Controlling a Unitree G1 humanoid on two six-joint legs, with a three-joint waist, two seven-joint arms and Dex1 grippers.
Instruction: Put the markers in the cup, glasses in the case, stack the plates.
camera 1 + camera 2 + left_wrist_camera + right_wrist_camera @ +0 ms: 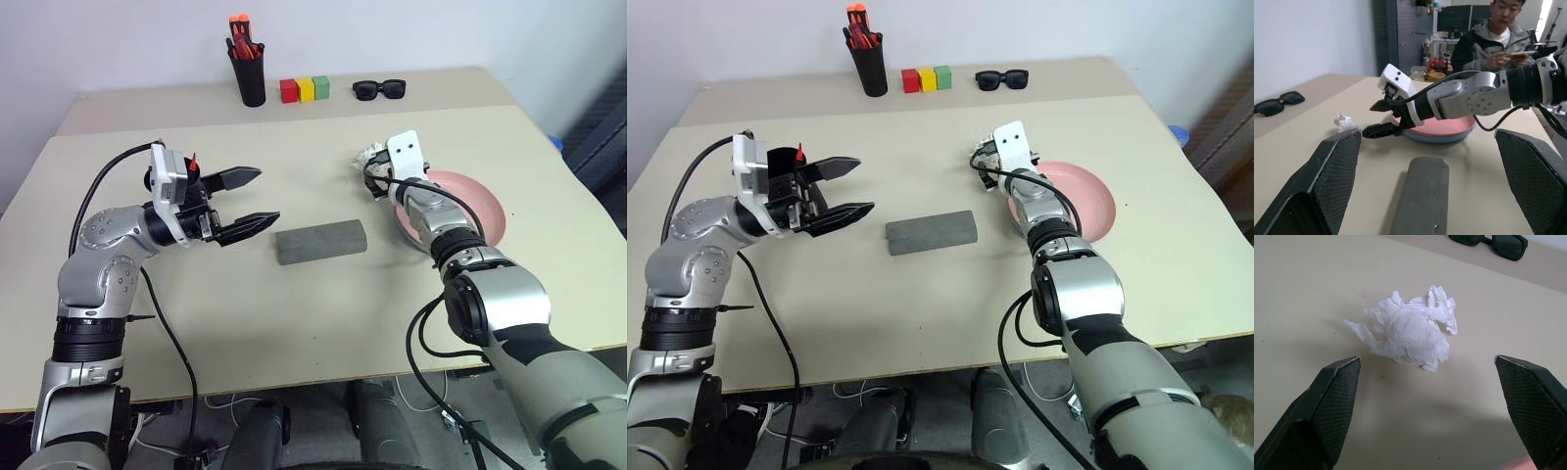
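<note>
The case [321, 242] lies between both open end effectors, left [250, 201] raised, right [1377, 119] low.

text: none readable | labels: none | numbers: none | signs: none

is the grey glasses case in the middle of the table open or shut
Shut. The grey case lies flat on the table as one closed block, lid down, with no interior showing.
</note>
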